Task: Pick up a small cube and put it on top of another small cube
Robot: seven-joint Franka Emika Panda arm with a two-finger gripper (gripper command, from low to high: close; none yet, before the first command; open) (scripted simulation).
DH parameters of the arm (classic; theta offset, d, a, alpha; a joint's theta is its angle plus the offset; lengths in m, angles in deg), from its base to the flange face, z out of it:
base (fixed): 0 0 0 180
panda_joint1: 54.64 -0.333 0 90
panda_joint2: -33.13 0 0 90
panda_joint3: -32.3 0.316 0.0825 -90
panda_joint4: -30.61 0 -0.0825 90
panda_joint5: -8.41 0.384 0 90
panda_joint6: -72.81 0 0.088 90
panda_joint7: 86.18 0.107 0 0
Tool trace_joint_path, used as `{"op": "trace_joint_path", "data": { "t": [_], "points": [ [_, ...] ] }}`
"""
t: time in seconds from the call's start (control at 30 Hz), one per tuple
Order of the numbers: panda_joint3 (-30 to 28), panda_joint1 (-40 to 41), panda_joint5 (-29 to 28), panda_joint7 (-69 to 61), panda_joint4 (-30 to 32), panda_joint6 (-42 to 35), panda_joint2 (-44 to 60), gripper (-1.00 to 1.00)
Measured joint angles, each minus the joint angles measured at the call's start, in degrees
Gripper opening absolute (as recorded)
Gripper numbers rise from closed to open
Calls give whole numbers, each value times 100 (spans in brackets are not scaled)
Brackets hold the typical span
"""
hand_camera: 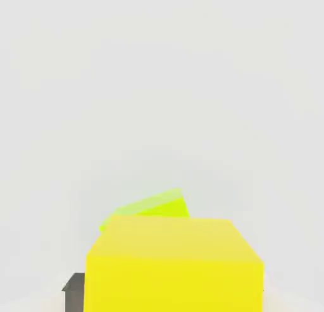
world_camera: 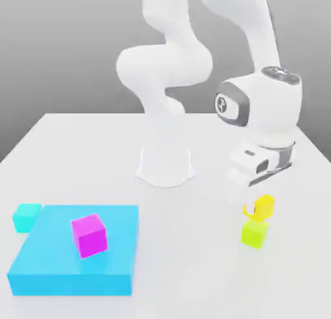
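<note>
The small cube [world_camera: 262,206], pure bright yellow, is held in my gripper above the other small cube [world_camera: 255,234], which is lime and stands on the white table at the exterior view's right. My gripper [world_camera: 259,189] hangs straight above the lime cube, with its white hand just over the yellow cube. In the hand view the yellow cube [hand_camera: 174,266] is very close, and the lime cube [hand_camera: 149,207] peeks out from behind it.
A flat cyan block [world_camera: 77,259] lies at the exterior view's lower left with a magenta cube [world_camera: 88,235] on it. A small cyan cube [world_camera: 26,217] stands beside it. The arm's white base [world_camera: 165,165] rises mid-table.
</note>
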Motion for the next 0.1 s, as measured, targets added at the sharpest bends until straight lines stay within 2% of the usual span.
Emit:
{"op": "trace_joint_path", "data": {
  "t": [0.1],
  "points": [
    [0,1,0,0,0,0,0,100]
  ]
}}
